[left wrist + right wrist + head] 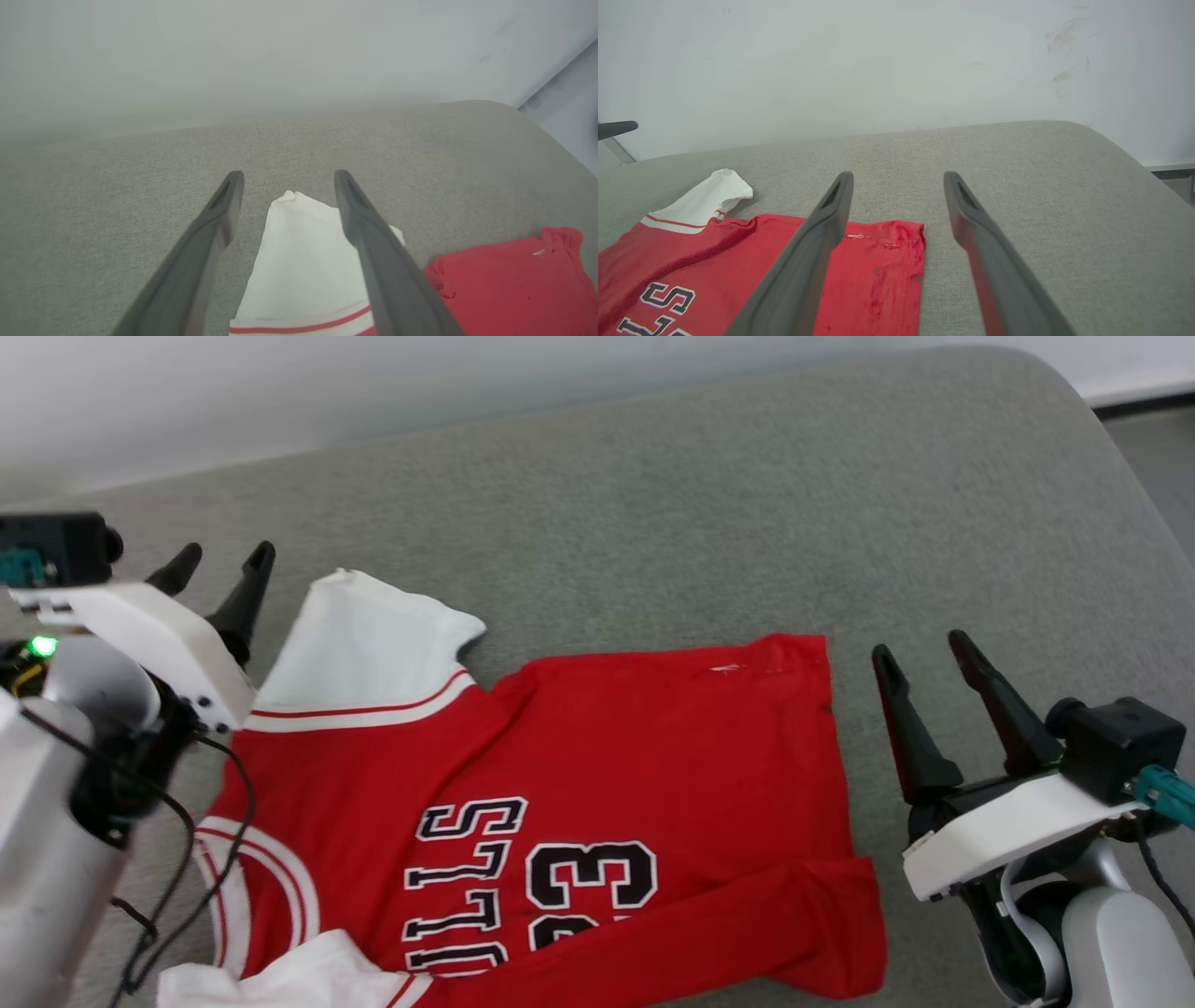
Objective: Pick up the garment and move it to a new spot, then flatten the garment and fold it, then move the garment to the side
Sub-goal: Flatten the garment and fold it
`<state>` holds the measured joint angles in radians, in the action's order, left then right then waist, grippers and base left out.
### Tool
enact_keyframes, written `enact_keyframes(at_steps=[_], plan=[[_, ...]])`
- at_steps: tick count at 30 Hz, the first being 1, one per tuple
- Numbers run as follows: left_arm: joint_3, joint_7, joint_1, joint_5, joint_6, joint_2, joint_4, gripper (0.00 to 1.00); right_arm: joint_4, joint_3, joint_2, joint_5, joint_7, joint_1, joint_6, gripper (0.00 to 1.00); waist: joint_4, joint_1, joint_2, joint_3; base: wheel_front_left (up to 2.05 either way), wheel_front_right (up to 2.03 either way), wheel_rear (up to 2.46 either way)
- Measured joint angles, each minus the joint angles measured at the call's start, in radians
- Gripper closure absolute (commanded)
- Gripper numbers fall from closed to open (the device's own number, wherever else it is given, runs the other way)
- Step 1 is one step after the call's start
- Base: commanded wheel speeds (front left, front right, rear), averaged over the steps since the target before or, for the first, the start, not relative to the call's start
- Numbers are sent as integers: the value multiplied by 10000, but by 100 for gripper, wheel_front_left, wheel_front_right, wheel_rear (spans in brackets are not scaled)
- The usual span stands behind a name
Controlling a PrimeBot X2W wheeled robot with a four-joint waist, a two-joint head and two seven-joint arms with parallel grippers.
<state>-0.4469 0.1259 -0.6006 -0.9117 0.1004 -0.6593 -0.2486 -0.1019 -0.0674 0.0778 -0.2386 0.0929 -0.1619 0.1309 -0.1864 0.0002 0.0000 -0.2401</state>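
Garment (597, 747) (red, white-sleeved) on grey cushion (747, 504)

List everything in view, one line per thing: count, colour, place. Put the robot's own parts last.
garment: one, red with white sleeves and black white-outlined print, spread on the cushion, its lower right edge folded over.
cushion: one, grey fabric, under the garment and running back to the wall.
wall: one, white, behind the cushion.
floor: one strip, dark grey, past the cushion's far right corner.
left hand: one, dark fingers on a white mount, open and empty, beside the upper white sleeve.
right hand: one, dark fingers on a white mount, open and empty, just right of the garment's red edge.
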Motion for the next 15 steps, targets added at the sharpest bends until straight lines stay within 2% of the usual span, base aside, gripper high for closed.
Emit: enact_keyframes(at_steps=[7,10,15], plan=[[-548,3273,-1394,-748,-844,-669,-1396,0,316,-230,-178,-171,-284,-161,0,0,-816,0,0,-812,0,0,0],[-754,4362,-1848,-872,-1011,-932,-1760,0,453,-307,-211,-270,-439,-197,0,0,-1090,0,0,-1155,0,0,0],[-991,5572,-2320,-974,-1085,-1179,-2293,0,738,-479,-240,-541,-692,-314,0,0,-1467,0,0,-1704,0,0,0]])
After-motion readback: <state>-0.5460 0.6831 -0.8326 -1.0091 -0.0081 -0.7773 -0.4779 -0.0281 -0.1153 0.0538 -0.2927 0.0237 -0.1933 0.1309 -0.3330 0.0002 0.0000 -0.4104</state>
